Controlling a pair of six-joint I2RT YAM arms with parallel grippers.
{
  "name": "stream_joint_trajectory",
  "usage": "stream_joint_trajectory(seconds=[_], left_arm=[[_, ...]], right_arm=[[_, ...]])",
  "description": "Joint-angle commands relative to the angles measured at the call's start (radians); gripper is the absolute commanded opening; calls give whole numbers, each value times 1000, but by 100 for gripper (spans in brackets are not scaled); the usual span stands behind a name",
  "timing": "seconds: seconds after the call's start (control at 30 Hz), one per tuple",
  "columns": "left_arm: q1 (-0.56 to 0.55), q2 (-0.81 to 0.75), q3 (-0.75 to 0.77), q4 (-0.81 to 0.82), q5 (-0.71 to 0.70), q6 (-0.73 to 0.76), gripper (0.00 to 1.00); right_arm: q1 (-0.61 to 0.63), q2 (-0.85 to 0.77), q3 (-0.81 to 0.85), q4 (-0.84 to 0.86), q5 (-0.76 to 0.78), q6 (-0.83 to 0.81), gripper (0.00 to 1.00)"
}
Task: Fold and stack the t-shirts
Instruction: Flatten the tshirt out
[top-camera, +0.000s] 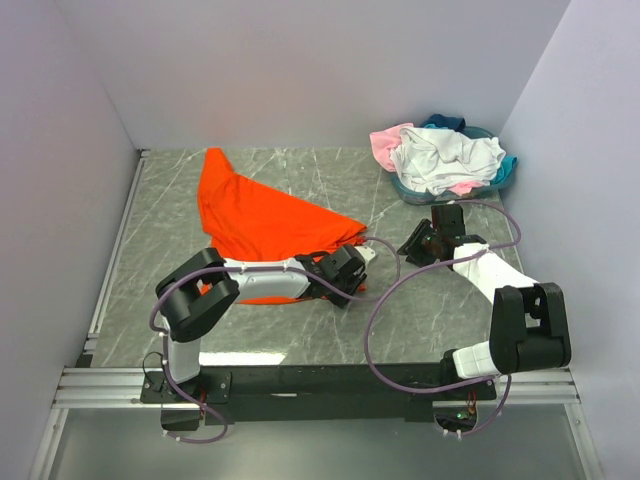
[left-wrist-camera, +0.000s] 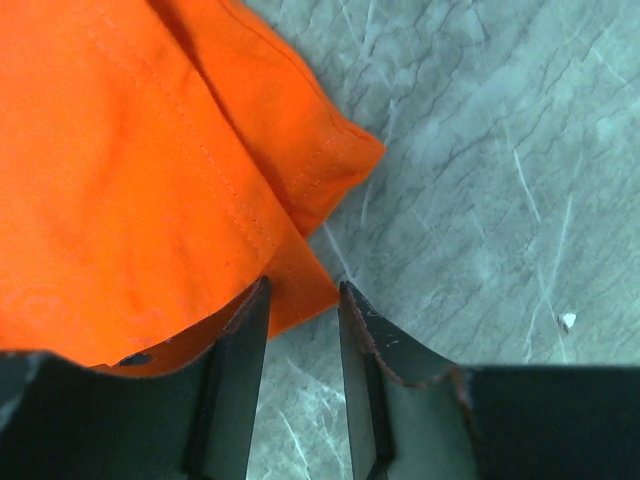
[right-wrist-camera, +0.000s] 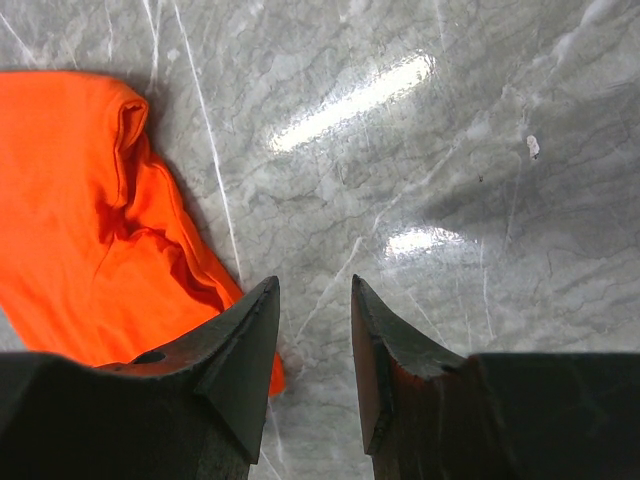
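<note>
The bright orange t-shirt lies roughly folded into a triangle on the grey marble table, left of centre. My left gripper hovers at its near right corner, jaws a little apart with nothing between them; in the left wrist view the orange hem corner lies under the gap of the gripper. My right gripper is open and empty over bare table to the right of the shirt; the shirt shows left of the gripper in the right wrist view. White, pale pink and teal shirts are piled at the back right.
The pile of shirts lies in a teal basin near the right wall. White walls close the back and both sides. A metal rail runs along the near edge with both arm bases.
</note>
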Motion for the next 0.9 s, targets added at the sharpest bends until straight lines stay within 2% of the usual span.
stream_joint_trajectory(seconds=[0.0, 0.17, 0.27, 0.3, 0.4, 0.43, 0.5, 0.67, 0.87], left_arm=[[-9, 28, 37, -8, -13, 25, 41], [-14, 80, 73, -36, -16, 43, 39], [-15, 111, 96, -68, -36, 43, 30], [-15, 117, 99, -71, -39, 43, 23], [-17, 111, 98, -74, -53, 42, 13], [-14, 108, 96, -71, -56, 42, 6], [-11, 92, 98, -71, -67, 42, 0], [31, 13, 118, -96, -71, 4, 0], [181, -115, 195, -168, -53, -75, 0]], right_arm=[[-8, 5, 23, 35, 6, 4, 42], [-9, 8, 23, 41, 8, 7, 42], [-11, 10, 28, 41, 12, 5, 42], [-11, 11, 30, 39, 14, 4, 42], [-15, 13, 31, 41, 15, 5, 42], [-14, 14, 31, 42, 15, 5, 42], [-17, 14, 34, 41, 18, 4, 42], [-25, 19, 45, 33, 17, -6, 42], [-26, 44, 45, 52, -18, -10, 42]])
